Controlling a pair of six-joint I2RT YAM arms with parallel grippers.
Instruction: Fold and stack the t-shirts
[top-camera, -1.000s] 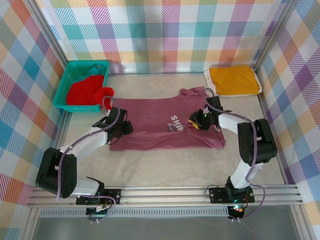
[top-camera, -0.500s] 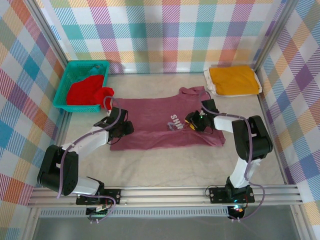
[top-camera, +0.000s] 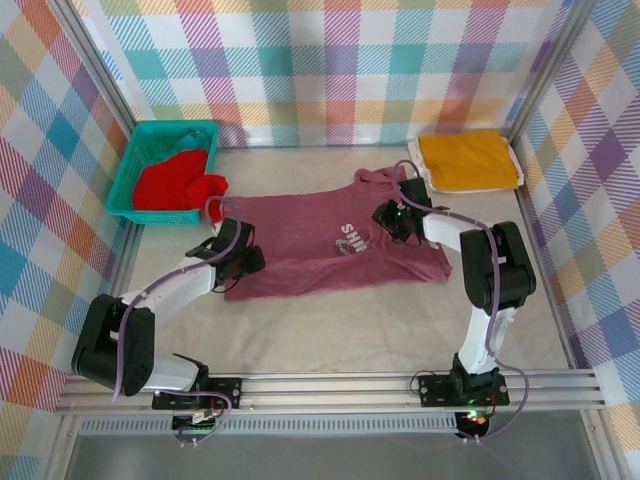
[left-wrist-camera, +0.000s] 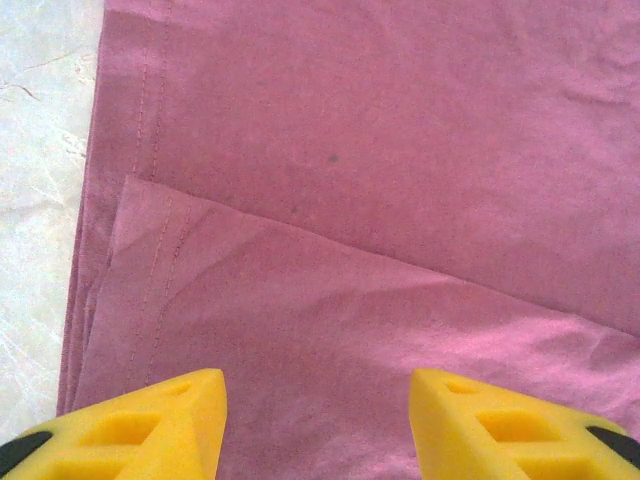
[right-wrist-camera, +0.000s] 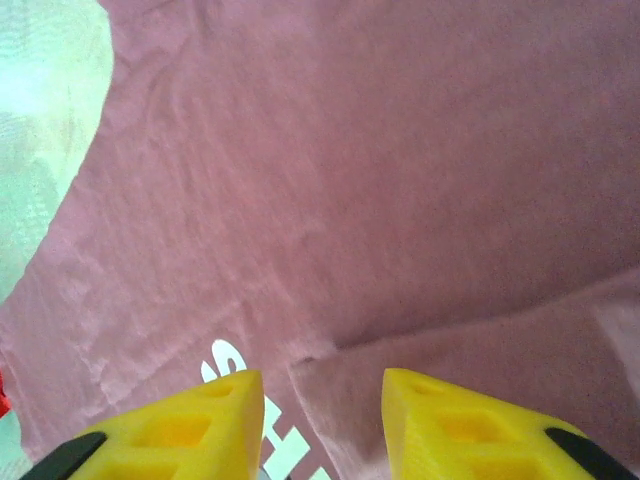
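1. Since one second earlier, the right gripper (top-camera: 390, 220) had travelled from the right middle of the maroon t-shirt (top-camera: 300, 240) toward its collar. The shirt's near right corner had drawn back from the near rail (top-camera: 330, 383). The left gripper (top-camera: 244, 262) had held its place at the left hem.
2. Table (top-camera: 330, 330): bare cover ran in a broad strip between the shirt's near edge and the rail. A narrower strip lay on the right, toward the wall.
3. Count: at least four t-shirts, one basket, two grippers.
4. The maroon t-shirt lay spread at table centre, print up, collar at its far right.
5. The teal basket (top-camera: 165, 133) stood in the back left corner and held the red t-shirt (top-camera: 170, 188). That shirt spilled over the rim, just beside the maroon one.
6. The yellow-orange t-shirt (top-camera: 468, 160) lay folded at back right, well apart from the basket.
7. The left wrist view added a folded layer's edge crossing the maroon cloth, with the left fingers (left-wrist-camera: 195, 395) spread apart over it.
8. The right wrist view added the white lettering (right-wrist-camera: 222, 358) and a fold edge running between the right fingers (right-wrist-camera: 420, 395), which were spread with a narrower gap.
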